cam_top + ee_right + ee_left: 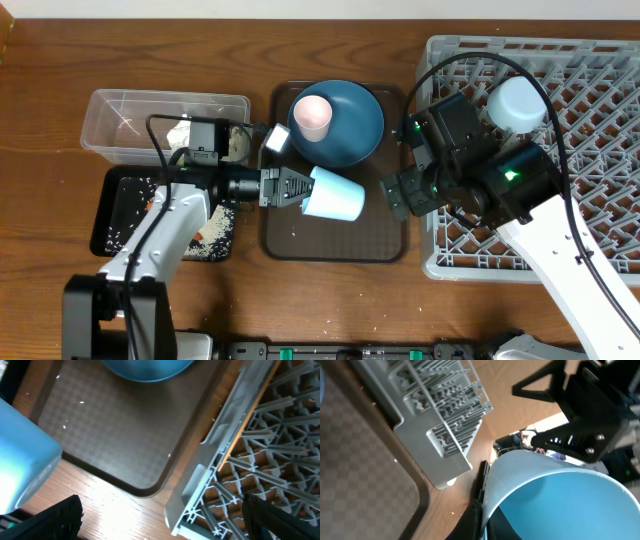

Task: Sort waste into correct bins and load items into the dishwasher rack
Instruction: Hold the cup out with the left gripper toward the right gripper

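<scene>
My left gripper [292,187] is shut on the rim of the small light blue cup [335,194], holding it tipped on its side above the brown serving tray [335,243]. In the left wrist view one finger [478,502] lies against the outside of the cup [555,495]. The pink cup [314,117] stands on the blue plate [355,130]. My right gripper [397,193] is open with nothing in it, at the left edge of the grey dishwasher rack [590,160]. A pale cup [517,104] sits in the rack. Chopsticks are not visible.
The clear box [130,115] at the left holds white tissue [180,133]. In front of it the black tray [118,215] has rice grains scattered in it. Loose grains dot the serving tray [125,435]. The rack's corner [200,505] lies between my right fingers.
</scene>
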